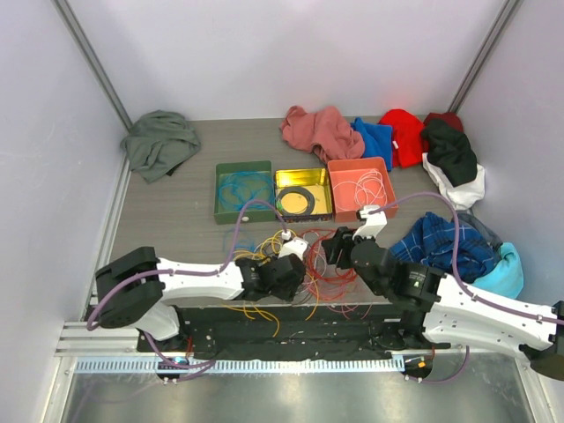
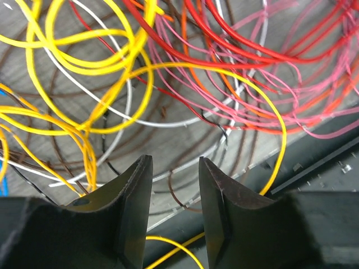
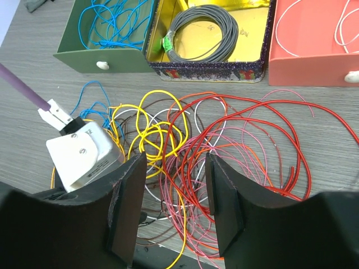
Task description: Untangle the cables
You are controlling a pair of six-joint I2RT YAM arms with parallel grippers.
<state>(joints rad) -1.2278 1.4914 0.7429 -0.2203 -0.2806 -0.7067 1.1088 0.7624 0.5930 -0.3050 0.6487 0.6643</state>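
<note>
We look down on a grey wood-grain desk (image 1: pixel 176 238), with a white left arm (image 1: pixel 194 280) and a white right arm (image 1: pixel 476 313) reaching in from its near edge. Crumpled cloths lie around the back and right: a grey-green cloth (image 1: pixel 160 141) at rear left and a heap of pink, blue, red and black cloths (image 1: pixel 388 137) at rear right.

Three open boxes stand in a row mid-desk:
- A green box (image 3: pixel 101 59) holds blue wire (image 3: pixel 112 22).
- A yellow tin (image 3: pixel 207 72) holds a grey coil (image 3: pixel 202 33).
- A salmon-pink box (image 3: pixel 308 67) holds white wire (image 1: pixel 366 187).

Just in front of them, the tangle of thin cables (image 1: pixel 326 264) lies on the desk. Its yellow and white loops are at the left and overlap the red, pink and orange loops at the right.

The left hand (image 2: pixel 174 165) hangs low over the yellow loops, its fingers moderately apart and gripping nothing we can see. The right hand (image 3: pixel 175 162) hovers above the red loops, fingers parted and empty.
</note>
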